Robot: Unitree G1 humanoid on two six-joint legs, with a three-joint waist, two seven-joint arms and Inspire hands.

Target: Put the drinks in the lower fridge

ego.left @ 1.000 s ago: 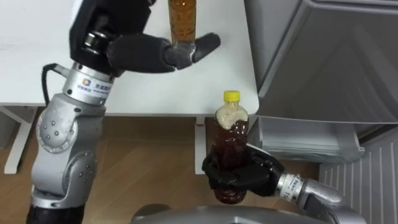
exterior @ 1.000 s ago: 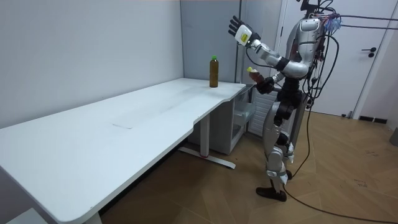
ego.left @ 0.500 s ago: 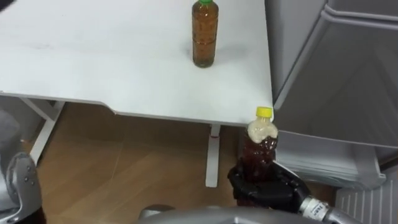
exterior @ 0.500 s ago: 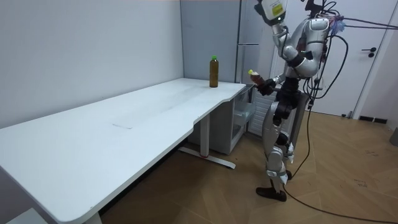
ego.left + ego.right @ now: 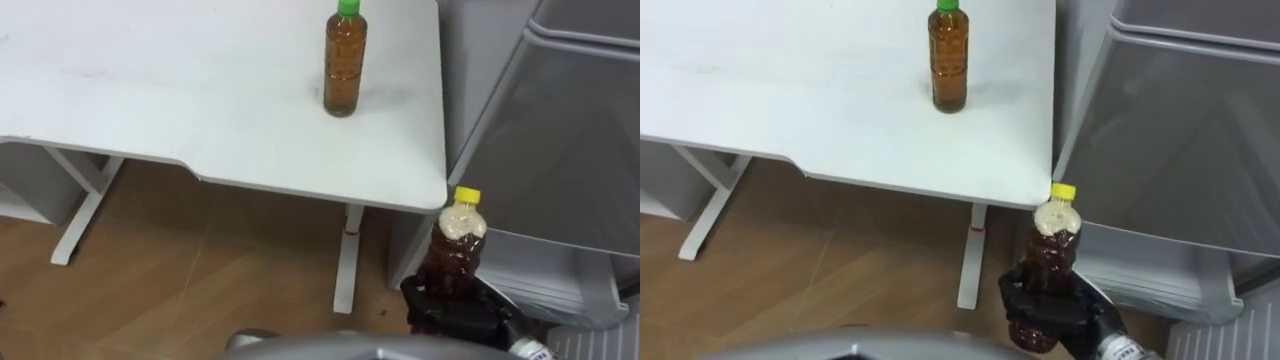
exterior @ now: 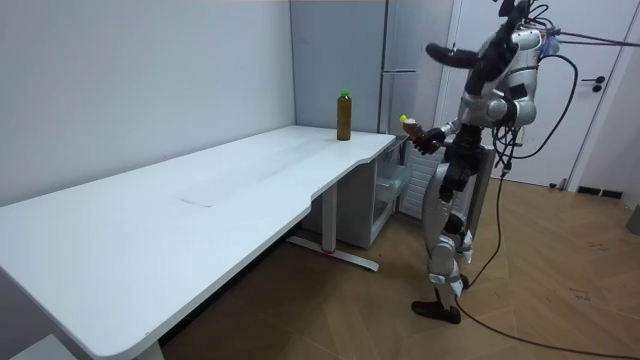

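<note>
The right robot hand (image 5: 462,314) is black, and it is wrapped tight round the yellow-cap bottle (image 5: 455,252). That bottle is clear, bumpy plastic, full of dark brown drink with pale foam at the neck. It stands tilted in the hand, over the floor (image 5: 200,285), just off the worktop's (image 5: 150,85) corner and in front of the fridge (image 5: 565,130).

The green-cap bottle (image 5: 344,62) is tall and round, with golden-brown drink inside. It stands alone on the worktop, near the fridge end.

The worktop is smooth, flat and white, with a curved front edge and thin white legs. The floor is brown wood planks. The fridge is plain grey and smooth.

The robot stands by the worktop's end. The left robot hand (image 6: 436,48) is up high by the fridge; I cannot tell how it is set.
</note>
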